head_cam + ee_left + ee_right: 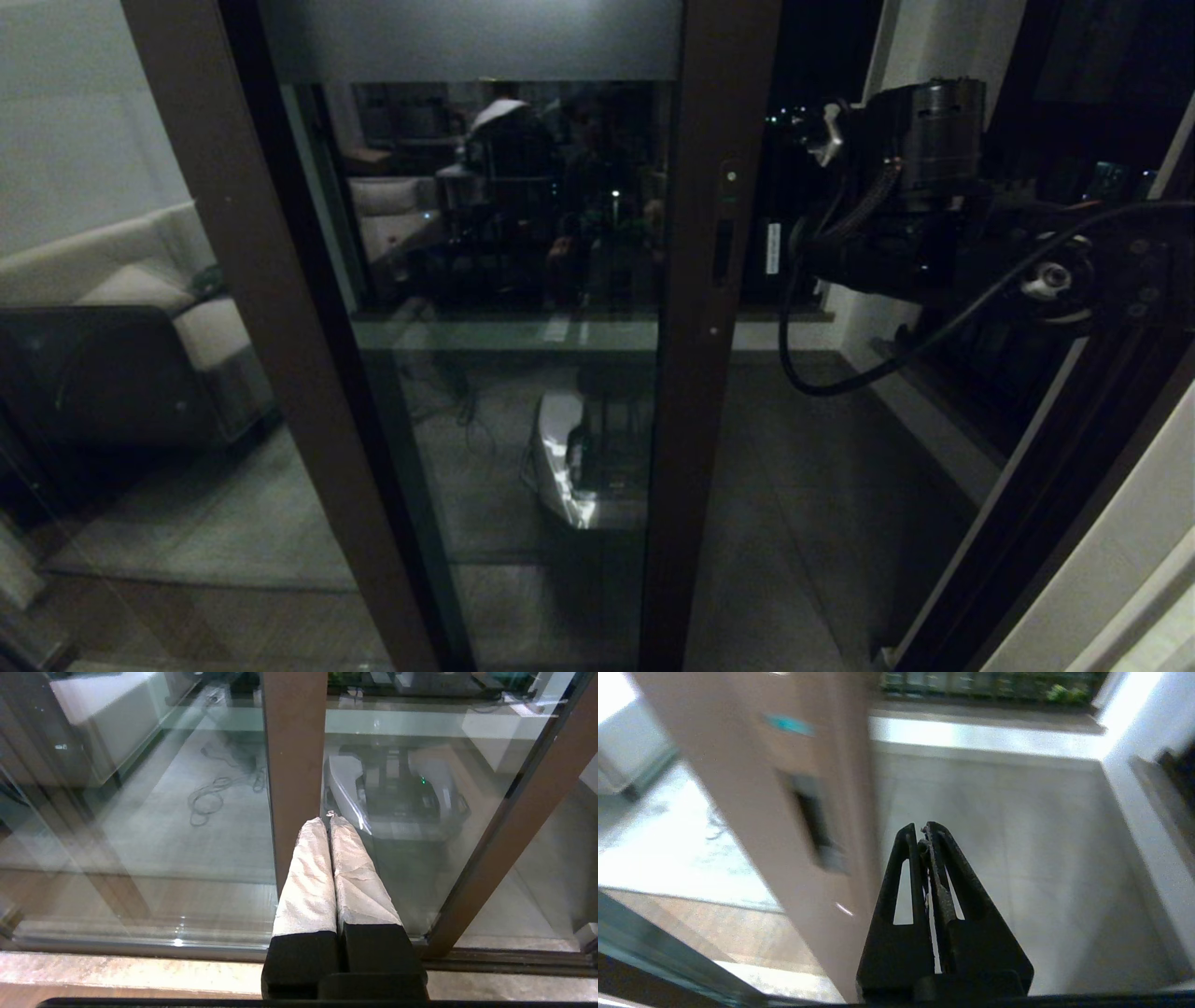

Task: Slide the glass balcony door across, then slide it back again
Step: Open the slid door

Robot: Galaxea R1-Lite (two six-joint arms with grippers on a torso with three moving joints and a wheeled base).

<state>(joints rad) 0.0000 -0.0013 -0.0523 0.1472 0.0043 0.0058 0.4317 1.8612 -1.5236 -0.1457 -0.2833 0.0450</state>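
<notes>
Brown-framed door (695,308) stands partly open; my right gripper (924,828) hovers just beside its handle slot (810,816), fingers pressed together, empty, likely to hook it. Left gripper (327,821) idles closed near the door's lower stile.

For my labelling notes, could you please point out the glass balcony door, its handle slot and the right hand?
glass balcony door (695,392): head view, on its brown stile.
handle slot (722,250): head view, on the dark recess in the stile.
right hand (923,828): right wrist view, between its closed fingertips.
</notes>
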